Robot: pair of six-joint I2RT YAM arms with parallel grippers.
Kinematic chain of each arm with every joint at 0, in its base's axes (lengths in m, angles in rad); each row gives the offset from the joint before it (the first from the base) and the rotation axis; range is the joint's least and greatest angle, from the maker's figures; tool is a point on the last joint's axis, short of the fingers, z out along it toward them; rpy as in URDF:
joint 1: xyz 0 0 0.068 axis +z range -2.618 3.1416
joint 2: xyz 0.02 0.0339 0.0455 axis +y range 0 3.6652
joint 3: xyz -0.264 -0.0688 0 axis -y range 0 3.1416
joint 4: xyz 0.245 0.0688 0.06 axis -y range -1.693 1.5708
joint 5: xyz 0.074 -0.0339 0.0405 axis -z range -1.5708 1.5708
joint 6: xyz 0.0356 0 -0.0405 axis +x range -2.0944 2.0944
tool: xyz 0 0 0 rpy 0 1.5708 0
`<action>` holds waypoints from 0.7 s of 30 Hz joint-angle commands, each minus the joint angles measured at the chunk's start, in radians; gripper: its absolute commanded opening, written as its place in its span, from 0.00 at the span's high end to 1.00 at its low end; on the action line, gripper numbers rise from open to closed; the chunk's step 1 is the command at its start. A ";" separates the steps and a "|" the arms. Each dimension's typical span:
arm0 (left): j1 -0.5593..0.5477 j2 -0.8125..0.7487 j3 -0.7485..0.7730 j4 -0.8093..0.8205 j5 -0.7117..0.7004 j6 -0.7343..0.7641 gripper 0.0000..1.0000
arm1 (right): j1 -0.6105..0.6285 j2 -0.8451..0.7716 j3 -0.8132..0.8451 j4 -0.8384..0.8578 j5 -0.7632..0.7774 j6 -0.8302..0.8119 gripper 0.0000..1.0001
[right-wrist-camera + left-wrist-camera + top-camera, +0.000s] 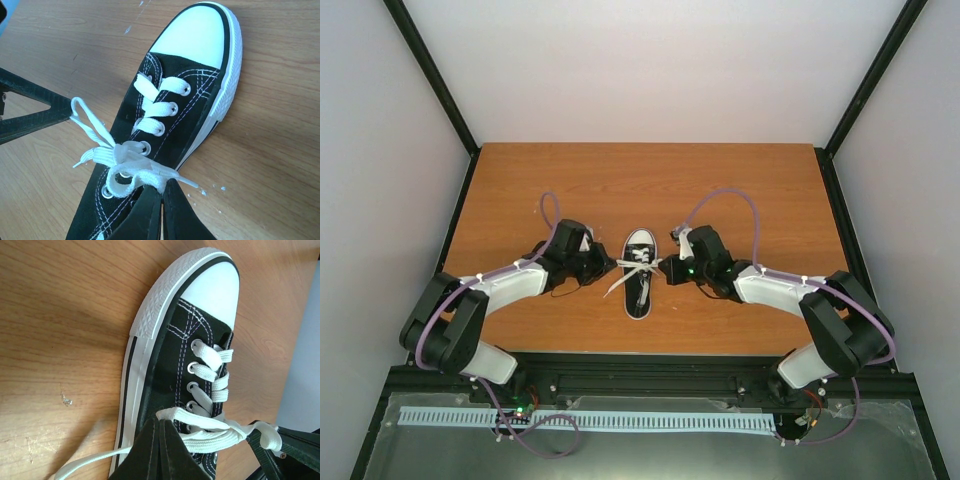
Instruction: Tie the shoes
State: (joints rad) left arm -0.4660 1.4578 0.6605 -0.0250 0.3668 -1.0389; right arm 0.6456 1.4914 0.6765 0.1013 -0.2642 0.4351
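The black sneaker [640,272] with a white toe cap lies mid-table, toe pointing away, between the two arms. It also shows in the left wrist view [172,355] and in the right wrist view [180,100]. Its white laces [638,266] are crossed in a knot over the tongue. My left gripper [164,421] is shut on a lace loop [200,416] at the shoe's left side. My right gripper [162,187] is shut on the other lace loop [131,176] at the shoe's right side. A loose lace end [85,465] trails over the wood.
The wooden table [520,190] is walled by white panels with black frame posts [430,70]. A black rail [650,375] runs along the near edge by the arm bases. Small white specks [212,189] lie on the wood next to the shoe.
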 commanded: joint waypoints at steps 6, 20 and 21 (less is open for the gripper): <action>0.034 -0.015 -0.018 -0.034 -0.043 0.053 0.99 | -0.049 0.012 -0.018 -0.002 -0.045 0.014 0.97; 0.052 -0.014 -0.045 -0.023 -0.057 0.068 0.99 | -0.068 0.020 -0.046 -0.007 -0.065 0.008 0.97; 0.053 -0.013 -0.048 -0.023 -0.059 0.068 0.99 | -0.068 0.022 -0.049 -0.006 -0.063 0.010 0.97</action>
State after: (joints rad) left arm -0.4339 1.4517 0.6250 -0.0250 0.3588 -0.9962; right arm 0.5968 1.4982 0.6495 0.1036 -0.3428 0.4385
